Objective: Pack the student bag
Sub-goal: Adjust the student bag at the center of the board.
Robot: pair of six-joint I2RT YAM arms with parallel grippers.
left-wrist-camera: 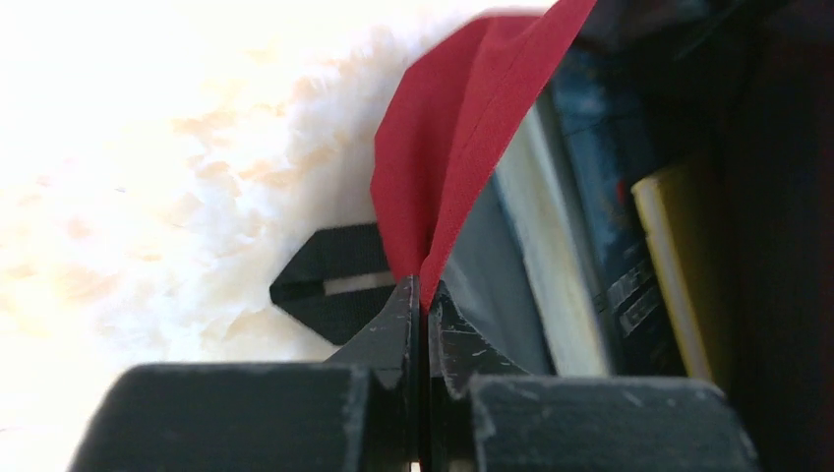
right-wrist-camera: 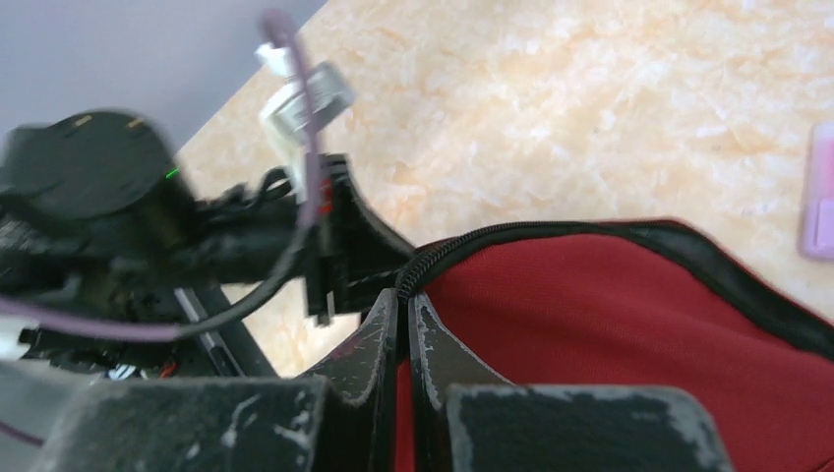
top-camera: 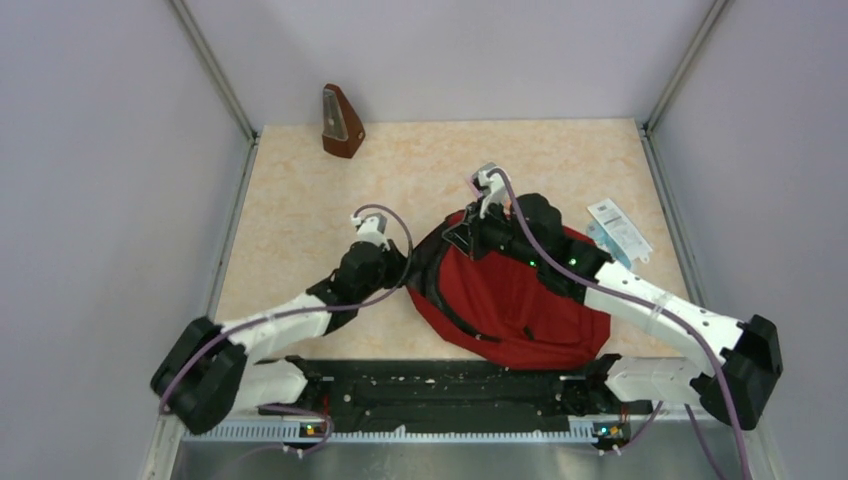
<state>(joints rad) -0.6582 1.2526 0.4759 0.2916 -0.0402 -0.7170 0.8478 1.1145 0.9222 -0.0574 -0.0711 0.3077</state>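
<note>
Left hand (left-wrist-camera: 421,288) pinches the backpack's (top-camera: 515,305) red fabric edge, right hand (right-wrist-camera: 403,307) grips beside its zipper (right-wrist-camera: 511,234); it lies on the desk (top-camera: 300,200) (books (left-wrist-camera: 580,256) showing inside), so I'd spread the mouth slowly, evenly.

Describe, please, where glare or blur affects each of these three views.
Top external: evenly lit and sharp. Left wrist: the table is blown out almost white; inside the bag, at right, it is dark and soft. Right wrist: the left arm is blurred, while the zipper looks fairly crisp.
</note>
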